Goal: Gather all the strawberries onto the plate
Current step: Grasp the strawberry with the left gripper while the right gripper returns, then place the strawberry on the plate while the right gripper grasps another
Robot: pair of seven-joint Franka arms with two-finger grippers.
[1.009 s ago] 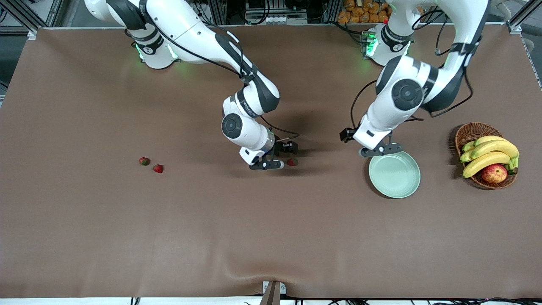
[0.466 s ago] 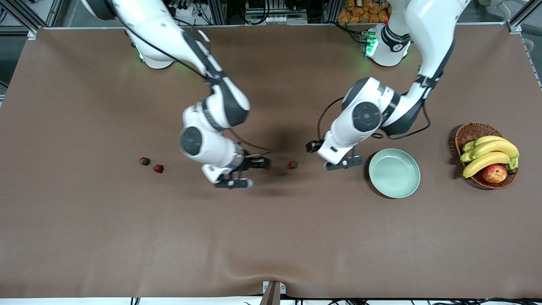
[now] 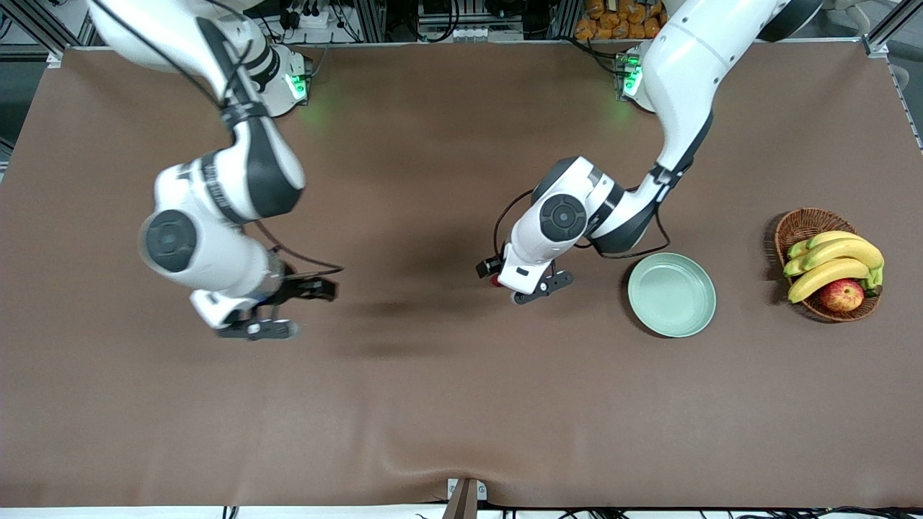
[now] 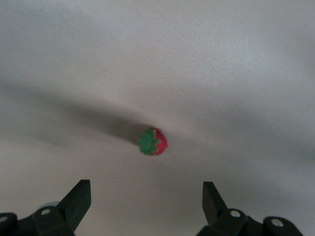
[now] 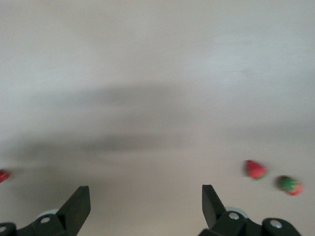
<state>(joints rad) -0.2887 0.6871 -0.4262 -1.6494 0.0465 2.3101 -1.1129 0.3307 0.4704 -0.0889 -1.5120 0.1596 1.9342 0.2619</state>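
Note:
One strawberry [image 3: 495,281] [image 4: 152,141] lies on the brown table, partly hidden by the left wrist in the front view. My left gripper [image 3: 539,285] [image 4: 146,204] hangs over the table beside it, open and empty, with the berry ahead of its fingers. The pale green plate [image 3: 671,295] sits empty toward the left arm's end. Two more strawberries [image 5: 255,169] [image 5: 289,185] show only in the right wrist view; the right arm hides them in the front view. My right gripper [image 3: 303,310] [image 5: 146,204] is open and empty, in the air near them.
A wicker basket [image 3: 799,222] with bananas [image 3: 836,261] and an apple [image 3: 841,295] stands at the left arm's end of the table, past the plate. A red sliver [image 5: 2,175] shows at the edge of the right wrist view.
My right gripper opened, left the middle strawberry on the table and swung toward the right arm's end. My left arm moved from the plate to over that berry.

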